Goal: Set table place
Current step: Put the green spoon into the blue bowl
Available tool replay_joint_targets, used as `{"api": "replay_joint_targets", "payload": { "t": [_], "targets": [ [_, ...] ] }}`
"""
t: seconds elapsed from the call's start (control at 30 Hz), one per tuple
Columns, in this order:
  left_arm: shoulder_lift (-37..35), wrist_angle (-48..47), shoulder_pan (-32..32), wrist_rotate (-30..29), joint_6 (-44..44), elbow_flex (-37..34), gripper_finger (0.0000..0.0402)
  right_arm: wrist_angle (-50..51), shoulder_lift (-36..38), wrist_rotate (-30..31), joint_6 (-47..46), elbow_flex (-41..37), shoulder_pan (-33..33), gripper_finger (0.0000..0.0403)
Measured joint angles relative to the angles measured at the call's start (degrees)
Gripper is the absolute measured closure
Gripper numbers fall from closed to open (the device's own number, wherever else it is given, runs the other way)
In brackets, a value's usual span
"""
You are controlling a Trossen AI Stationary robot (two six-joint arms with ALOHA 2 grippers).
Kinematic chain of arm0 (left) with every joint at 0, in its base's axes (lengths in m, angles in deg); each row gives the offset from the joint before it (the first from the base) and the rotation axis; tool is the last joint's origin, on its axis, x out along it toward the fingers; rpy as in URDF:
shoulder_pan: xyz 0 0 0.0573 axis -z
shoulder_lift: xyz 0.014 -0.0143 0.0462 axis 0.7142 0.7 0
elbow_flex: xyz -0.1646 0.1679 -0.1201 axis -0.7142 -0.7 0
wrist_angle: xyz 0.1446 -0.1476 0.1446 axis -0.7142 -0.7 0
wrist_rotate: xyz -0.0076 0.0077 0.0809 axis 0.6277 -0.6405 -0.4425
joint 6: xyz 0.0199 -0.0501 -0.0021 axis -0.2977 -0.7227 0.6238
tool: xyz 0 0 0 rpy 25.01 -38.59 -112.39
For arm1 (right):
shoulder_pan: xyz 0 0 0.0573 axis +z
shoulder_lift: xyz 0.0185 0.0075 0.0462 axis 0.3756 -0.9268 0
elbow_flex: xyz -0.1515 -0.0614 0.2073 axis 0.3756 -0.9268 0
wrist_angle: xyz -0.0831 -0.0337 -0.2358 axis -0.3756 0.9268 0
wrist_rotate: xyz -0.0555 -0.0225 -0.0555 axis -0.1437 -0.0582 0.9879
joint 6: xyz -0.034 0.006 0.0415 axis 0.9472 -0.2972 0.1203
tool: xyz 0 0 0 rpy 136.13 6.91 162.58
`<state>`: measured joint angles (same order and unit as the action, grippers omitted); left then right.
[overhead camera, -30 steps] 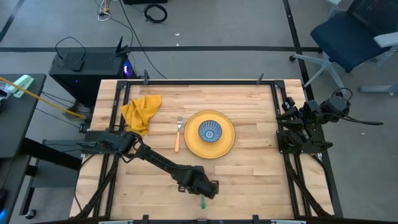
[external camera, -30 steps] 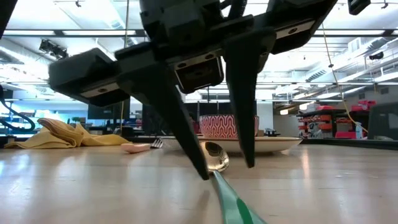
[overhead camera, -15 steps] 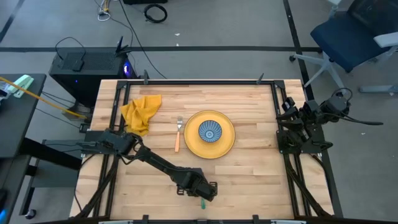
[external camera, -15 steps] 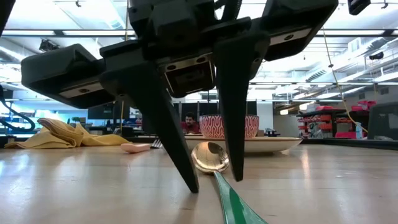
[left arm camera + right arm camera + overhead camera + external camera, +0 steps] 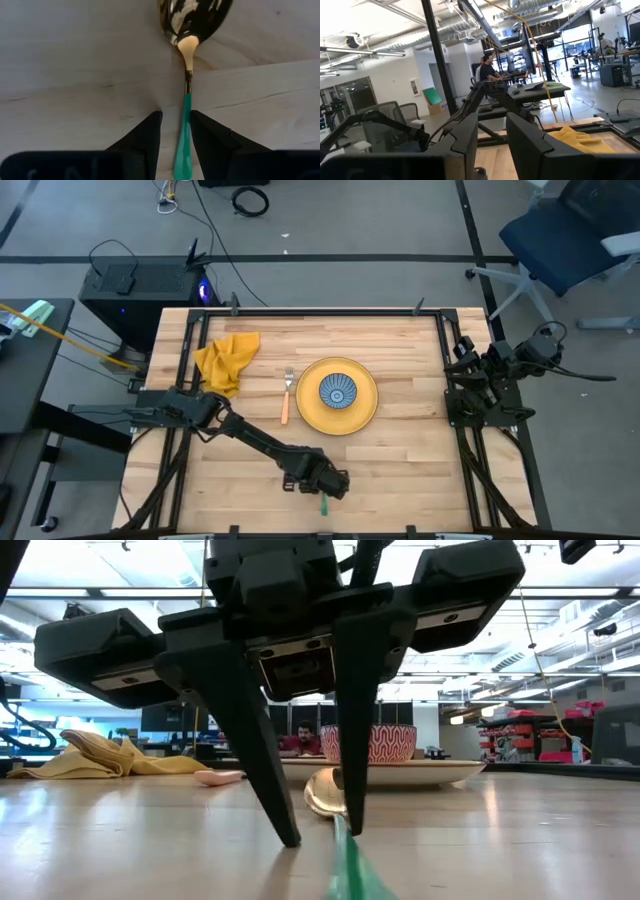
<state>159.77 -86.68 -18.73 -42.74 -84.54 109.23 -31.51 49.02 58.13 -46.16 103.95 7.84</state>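
A spoon with a gold bowl (image 5: 192,20) and a green handle (image 5: 183,137) lies flat on the wooden table (image 5: 400,470) near its front edge. It also shows in the high view (image 5: 323,505) and the low view (image 5: 322,795). My left gripper (image 5: 177,117) points down over the spoon, open, with one finger on each side of the handle. My right gripper (image 5: 492,132) is slightly open and empty, its arm (image 5: 485,385) folded at the table's right edge. My left gripper comes from above, pointing down, its fingers across the spoon. The inner side of one finger (image 5: 200,130) lies against the side of the green handle near the neck (image 5: 187,107). The other finger stands apart. The spoon lies flat on the table.
A yellow plate (image 5: 365,412) with a blue patterned bowl (image 5: 338,392) stands at the table's middle. A fork with an orange handle (image 5: 286,398) lies to its left. A crumpled yellow napkin (image 5: 228,360) lies at the far left. Bare wood lies right of the plate.
My left gripper has shifted a little toward the table's left edge, and its fingers have drawn slightly closer together around the spoon. The spoon has slid left with it, and its handle has swung round to run between the fingers.
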Motion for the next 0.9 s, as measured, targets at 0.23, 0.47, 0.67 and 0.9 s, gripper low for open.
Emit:
{"api": "replay_joint_targets", "payload": {
  "t": [0.23,0.47,0.67,0.9],
  "targets": [
    [0.0,-2.9,0.0,0.0,-0.1,0.0,0.0301,0.0,0.0,0.0,0.0,0.0,0.0,0.0293],
    [0.1,-3.7,0.0,-0.5,1.0,-0.2,0.0317,0.0,0.0,0.0,0.0,0.0,0.0,0.0293],
    [0.1,-3.6,0.0,-0.6,3.9,-0.2,0.0321,0.0,0.0,0.0,0.0,0.0,0.0,0.0293],
    [0.1,-3.9,-0.7,-0.3,12.0,-0.2,0.0323,0.0,0.0,0.0,0.0,0.0,0.0,0.0293]
  ]
}}
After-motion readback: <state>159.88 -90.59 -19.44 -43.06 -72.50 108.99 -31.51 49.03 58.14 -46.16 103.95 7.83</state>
